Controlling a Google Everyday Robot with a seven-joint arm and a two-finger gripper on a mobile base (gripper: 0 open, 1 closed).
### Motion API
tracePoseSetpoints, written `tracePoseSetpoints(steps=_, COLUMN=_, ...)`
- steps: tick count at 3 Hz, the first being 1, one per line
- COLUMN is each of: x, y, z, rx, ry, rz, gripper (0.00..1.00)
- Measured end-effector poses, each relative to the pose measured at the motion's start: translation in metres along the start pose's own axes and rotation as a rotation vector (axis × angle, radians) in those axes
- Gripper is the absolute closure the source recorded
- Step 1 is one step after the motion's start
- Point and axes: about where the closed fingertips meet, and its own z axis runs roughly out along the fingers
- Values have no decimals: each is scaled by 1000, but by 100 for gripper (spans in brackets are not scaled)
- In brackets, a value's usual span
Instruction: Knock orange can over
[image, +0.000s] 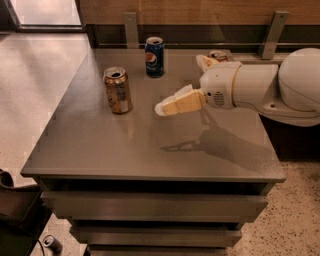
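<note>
A low push could slide the orange can (117, 90) across the table (110, 150) instead of tipping it. A sweep angled toward the back could strike the Pepsi can (154, 56). The orange can stands upright at the table's left. The white arm (250, 86) reaches in from the right, above the table. Its end effector (176, 102) points left toward the orange can, apart from it. It carries nothing; it is open.

- Behind the gripper (172, 104), above the table (125, 150), the arm (280, 90) runs off the right edge.
- The arm hides a can (218, 54) just behind the gripper; we see only its top.
- Far below-left, a dark thing (15, 210) is cut off.
</note>
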Motion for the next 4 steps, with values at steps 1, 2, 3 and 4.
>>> tracePoseSetpoints(steps=1, x=5, y=5, z=19, rx=-8, ry=-40, rz=20, gripper=0)
tracePoseSetpoints(steps=2, x=8, y=12, z=43, rx=-35, ry=-73, rz=36, gripper=0)
tracePoseSetpoints(steps=3, x=9, y=16, z=65, rx=-60, ry=-96, rz=48, gripper=0)
tracePoseSetpoints(steps=4, x=4, y=13, z=81, rx=-64, ry=-117, rz=47, gripper=0)
